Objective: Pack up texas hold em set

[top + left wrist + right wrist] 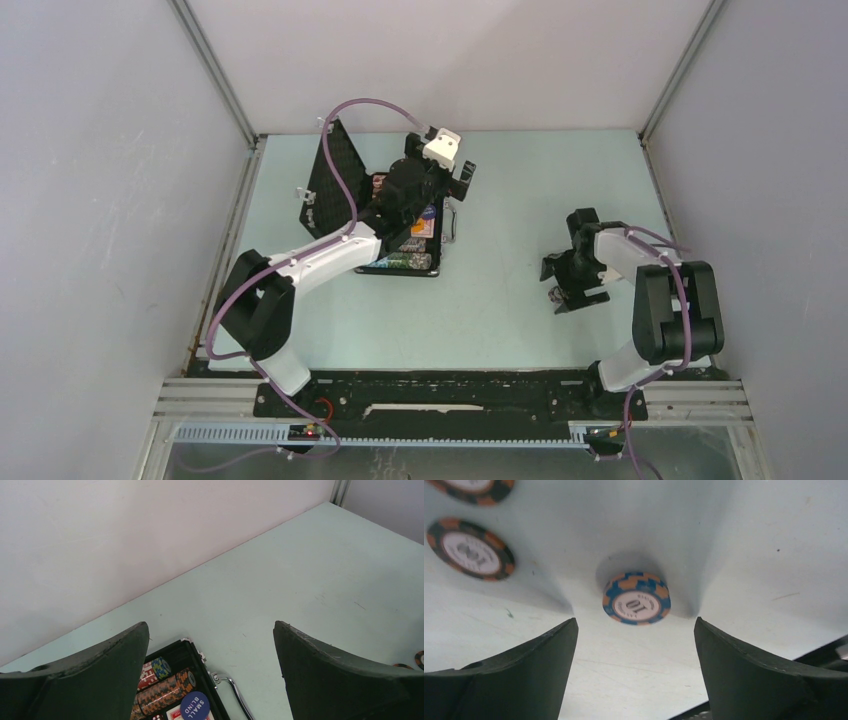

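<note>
Texas hold em set, partly packed. Black case (405,262): open, set toward the far-left corner of the table (500,320), its lid (330,185) raised upright on the side nearer the left edge and its silver handle (231,689) on the side facing the right edge. Contents seen in the left wrist view: rows of multicoloured chips (165,691) lying on edge in the tray, with a blue round button (195,706) lettered SMALL BLIND just beside them. Loose pieces lie well apart from the case, near the right edge of the table. These are a blue-and-orange chip (636,600) marked 10, flat on the table, and two dark chips (471,550) with orange edge marks and pale centres, flat, off to one side of it, one cut by the frame. Left fingers (100,670): spread apart, holding nothing, raised over the handle side of the case. Right fingers (529,665): spread apart, holding nothing, low over the table, with the blue-and-orange chip just beyond the tips, centred on the gap, untouched.
</note>
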Tool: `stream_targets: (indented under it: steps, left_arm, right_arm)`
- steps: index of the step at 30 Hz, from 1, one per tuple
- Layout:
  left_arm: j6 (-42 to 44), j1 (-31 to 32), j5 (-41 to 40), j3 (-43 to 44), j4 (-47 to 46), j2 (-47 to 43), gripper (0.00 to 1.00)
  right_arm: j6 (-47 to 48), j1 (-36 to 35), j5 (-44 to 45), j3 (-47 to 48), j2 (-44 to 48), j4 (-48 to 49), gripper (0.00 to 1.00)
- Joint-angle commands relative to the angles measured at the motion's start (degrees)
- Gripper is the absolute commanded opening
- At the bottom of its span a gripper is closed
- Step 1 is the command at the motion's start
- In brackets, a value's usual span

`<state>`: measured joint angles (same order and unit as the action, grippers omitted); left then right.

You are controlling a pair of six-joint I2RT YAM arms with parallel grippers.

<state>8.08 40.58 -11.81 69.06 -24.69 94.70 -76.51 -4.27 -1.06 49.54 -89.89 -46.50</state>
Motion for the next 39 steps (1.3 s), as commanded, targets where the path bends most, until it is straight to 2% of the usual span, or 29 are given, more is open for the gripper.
stream_targets:
  steps: [1,3,6,11,14,20,24,28,39]
  left_arm:
    - [1.06,-0.25,0.12,0.14,-1.07,-1.71,1.0]
    - [0.81,-0.24,0.18,0.09,-1.19,-1.84,1.0]
    - [-0.16,-0.26,0.15,-0.5,-2.07,-2.26,1.0]
    - [-0.87,-0.27,0.08,-1.34,-3.35,-2.67,1.0]
    - [-0.87,-0.31,-0.02,-1.46,-3.35,-2.69,1.0]
    - [-0.9,-0.37,0.48,-1.55,-3.37,-2.74,1.0]
    - [-0.87,-0.32,0.14,-1.86,-3.42,-3.0,1.0]
    - [-0.98,-0.55,0.19,-2.02,-3.77,-3.16,1.0]
    - [-1.04,-0.76,0.24,-2.44,-4.15,-3.38,1.0]
  right_arm:
    - [10.22,-2.42,3.32,0.47,5.34,-3.65,0.96]
    - [16.57,-2.96,5.44,0.47,8.1,-3.55,0.96]
    - [31.26,-4.77,8.05,0.87,12.7,-0.99,0.96]
    - [50.39,-7.63,4.32,1.0,19.93,3.05,0.98]
    - [57.19,-7.28,2.9,2.23,19.89,3.7,1.0]
    - [62.58,-6.97,3.26,9.02,9.92,0.06,0.99]
    - [63.75,-4.78,4.28,9.7,3.6,-0.8,0.98]
    - [65.75,-2.53,-0.72,9.48,0.95,-0.94,0.97]
    - [67.26,-1.44,-4.12,9.91,-7.46,0.09,0.92]
